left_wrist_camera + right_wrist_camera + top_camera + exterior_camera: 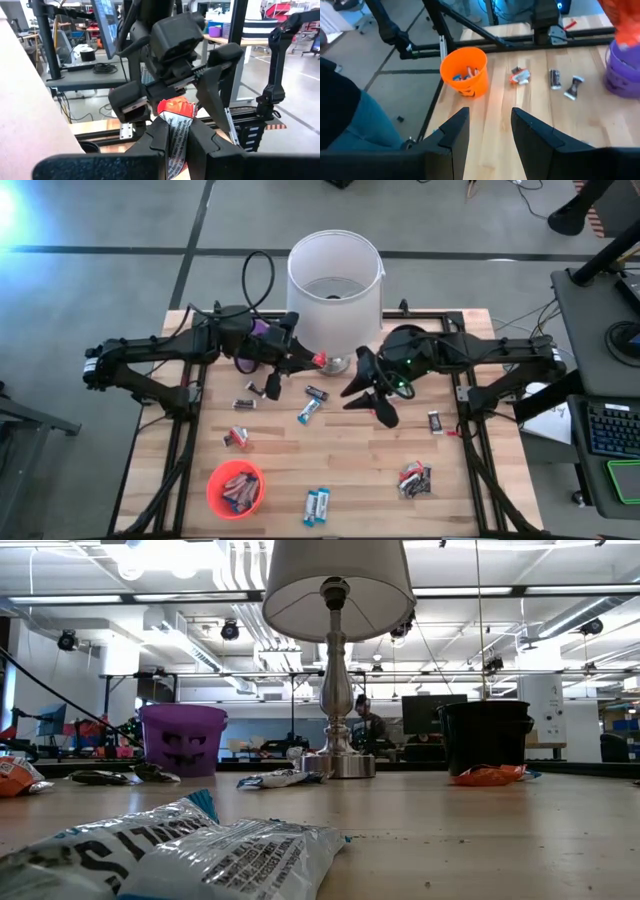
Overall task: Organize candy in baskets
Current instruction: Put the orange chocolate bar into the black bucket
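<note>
We see the black basket [485,737] only in the low view; from above the right arm hides it. Three baskets: purple [252,346] behind the left pincer [318,360], orange [235,488] well in front. The left pincer is clamped on a red candy [176,112]. The right pincer [487,131] stands parted, empty. About thirteen loose candies lie on the desk [350,460].

- The purple basket [247,345] sits mostly hidden under the left arm from above
- The black basket [485,736] is covered by the right arm in the high view
- The blue-and-white candy [190,855] nearest the low camera is blurred and cut off by the edge
</note>
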